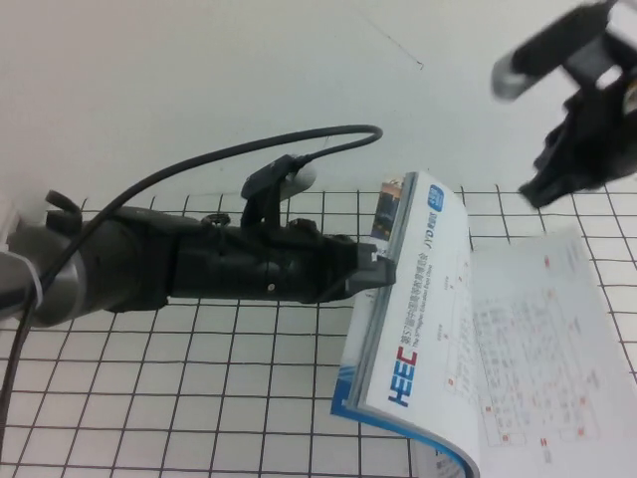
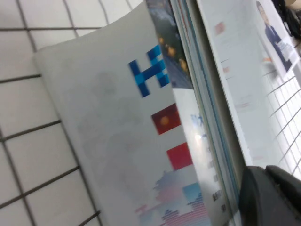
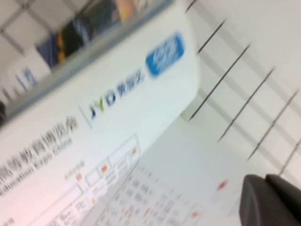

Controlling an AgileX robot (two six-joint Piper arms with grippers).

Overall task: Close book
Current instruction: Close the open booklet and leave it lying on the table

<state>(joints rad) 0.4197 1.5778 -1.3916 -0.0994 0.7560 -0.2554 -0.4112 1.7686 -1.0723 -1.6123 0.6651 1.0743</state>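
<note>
Book (image 1: 428,329) lay lower right, left half propped up by L claw (image 1: 376,267) mid-frame, prob. to tip it closed; grip unclear. R claw (image 1: 555,182) hung upper right, opening unclear.

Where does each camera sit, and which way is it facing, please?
High view: raised on the robot's side, angled down at the gridded table and open book; left arm, left gripper at the lifted pages, right gripper high at far right.
Left wrist view: on the left arm, close against the lifted pages; dark gripper part shows.
Right wrist view: on the right arm, facing the lifted pages' printed side; dark gripper part shows.
Shared: high and right wrist views both show the JYD heading.
</note>
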